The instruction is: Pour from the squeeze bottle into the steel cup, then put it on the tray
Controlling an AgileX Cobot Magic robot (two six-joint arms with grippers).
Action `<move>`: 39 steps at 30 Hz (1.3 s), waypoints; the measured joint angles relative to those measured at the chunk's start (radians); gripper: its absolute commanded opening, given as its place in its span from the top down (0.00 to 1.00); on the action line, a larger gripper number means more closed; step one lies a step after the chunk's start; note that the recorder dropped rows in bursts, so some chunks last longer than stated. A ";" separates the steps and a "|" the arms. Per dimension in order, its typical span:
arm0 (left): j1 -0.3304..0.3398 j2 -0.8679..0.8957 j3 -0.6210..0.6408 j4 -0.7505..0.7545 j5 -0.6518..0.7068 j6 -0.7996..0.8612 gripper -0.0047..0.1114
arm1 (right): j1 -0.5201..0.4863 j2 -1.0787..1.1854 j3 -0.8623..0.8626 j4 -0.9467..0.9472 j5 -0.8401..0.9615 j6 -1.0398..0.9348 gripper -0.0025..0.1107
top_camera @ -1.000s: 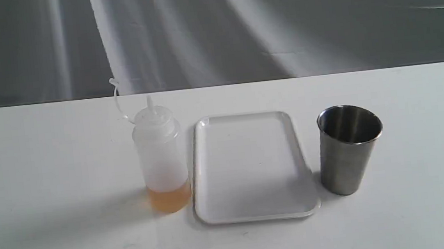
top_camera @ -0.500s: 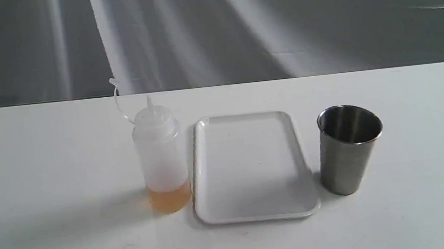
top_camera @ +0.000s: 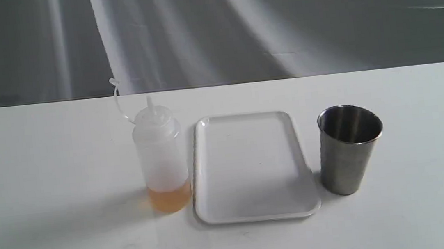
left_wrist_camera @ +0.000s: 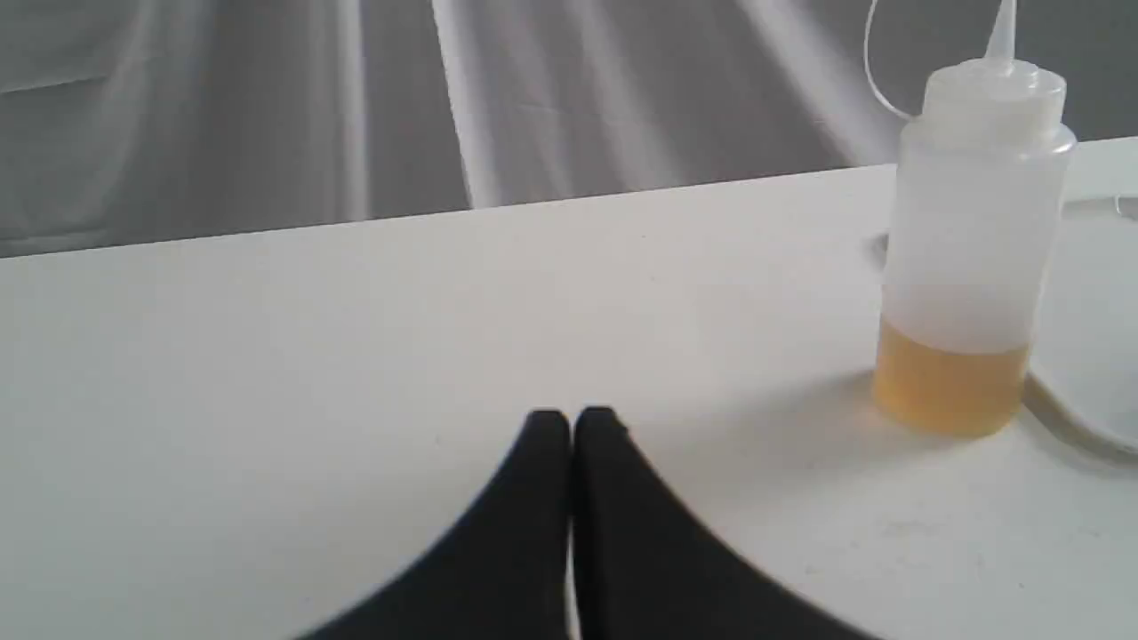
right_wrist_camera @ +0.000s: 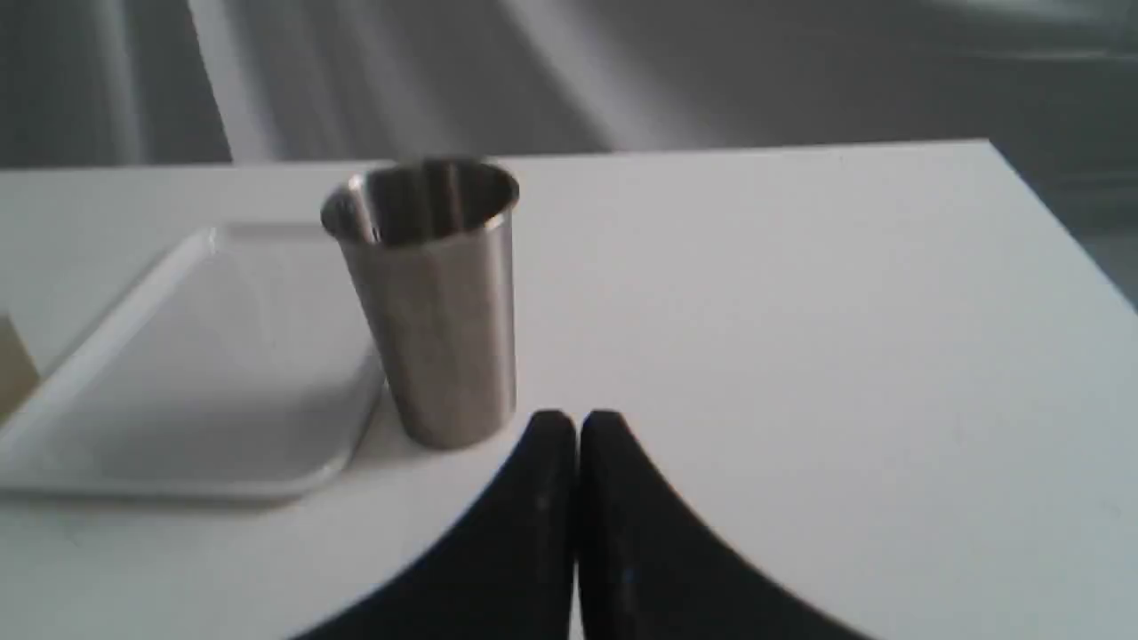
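Observation:
The squeeze bottle stands upright on the white table, amber liquid at its base, cap strap curling up behind; it also shows in the left wrist view. Right of it lies the white tray, bare. The steel cup stands upright right of the tray, seen too in the right wrist view. My left gripper is shut and holds nothing, well above the table, apart from the bottle. My right gripper is shut and holds nothing, well above the table. Neither gripper appears in the exterior view.
The white table ends at a far edge against a grey draped cloth backdrop. Its right corner and side edge lie beyond the cup. The tray's rim sits beside the cup's base.

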 measured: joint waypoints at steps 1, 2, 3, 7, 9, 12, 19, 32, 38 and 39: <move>0.000 0.000 0.000 0.000 0.000 0.000 0.96 | 0.000 0.000 -0.014 0.000 0.000 0.000 0.98; 0.000 0.000 0.000 0.000 0.000 0.000 0.96 | 0.000 0.000 -0.037 0.000 0.000 0.000 0.98; 0.000 0.000 0.000 0.000 0.000 0.000 0.96 | 0.000 0.000 -0.059 0.000 0.000 0.000 0.98; 0.000 0.000 0.000 0.000 0.000 0.000 0.96 | 0.000 -0.001 -0.131 0.005 0.026 0.000 0.98; 0.000 0.000 0.000 0.000 0.000 0.000 0.96 | 0.000 -0.002 -0.163 0.005 0.073 0.000 0.98; 0.000 0.000 0.000 0.000 0.000 0.000 0.96 | 0.000 -0.002 -0.180 0.007 0.105 0.000 0.98; 0.000 0.000 0.000 0.000 0.000 0.000 0.96 | 0.000 -0.002 -0.184 0.007 0.119 0.000 0.98; 0.000 0.000 0.000 0.000 0.000 0.000 0.96 | 0.000 0.057 -0.196 0.011 0.084 0.000 0.98; 0.000 0.000 0.000 0.000 0.000 0.000 0.96 | 0.000 0.250 -0.333 0.011 0.089 0.000 0.98; 0.000 0.000 0.000 0.000 0.000 0.000 0.96 | 0.005 0.295 -0.361 0.011 0.089 0.000 0.98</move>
